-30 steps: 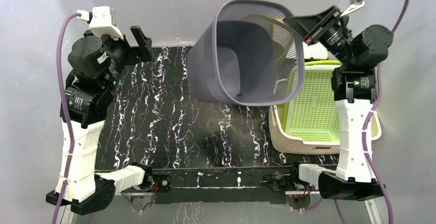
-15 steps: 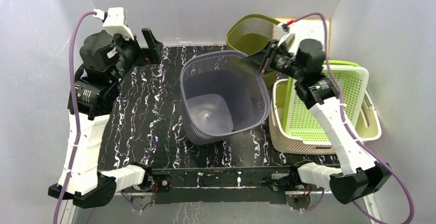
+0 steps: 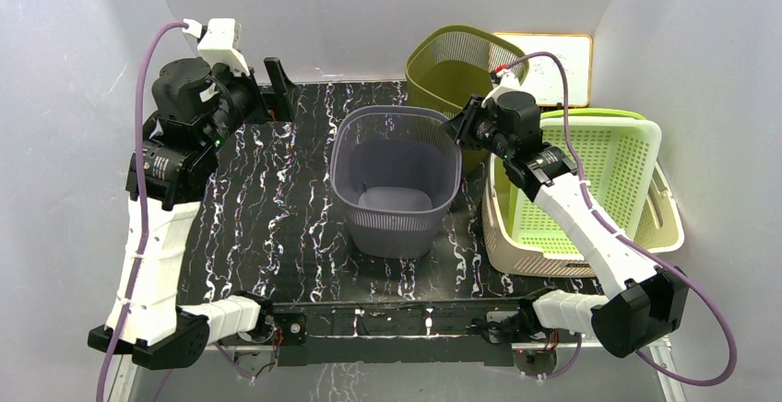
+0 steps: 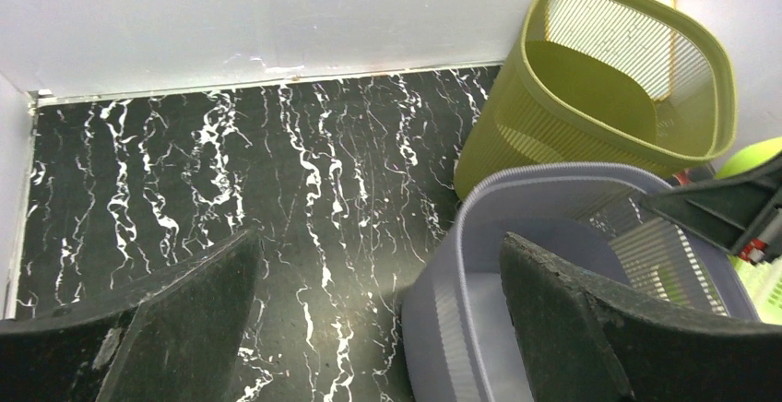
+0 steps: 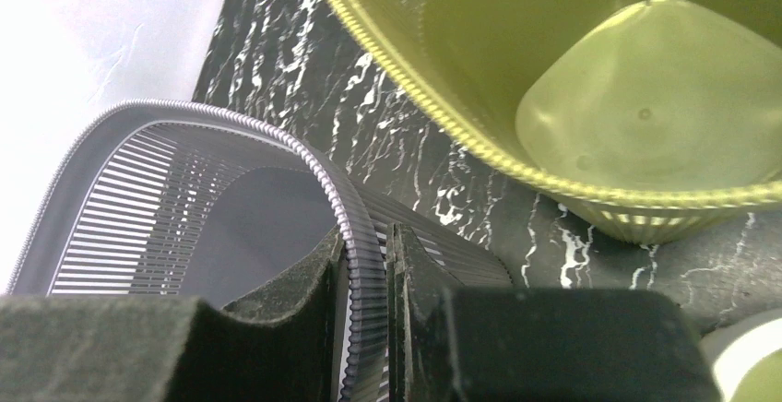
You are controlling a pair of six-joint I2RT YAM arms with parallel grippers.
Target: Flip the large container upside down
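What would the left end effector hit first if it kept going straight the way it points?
Probably the grey back wall, above the black marbled table, though depth is hard to judge.

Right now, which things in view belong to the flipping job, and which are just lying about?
In the job:
grey mesh basket, standing mouth up
right gripper, shut on its rim
left gripper, open, holding nothing

Lying about:
olive basket
lime-green crate
white board
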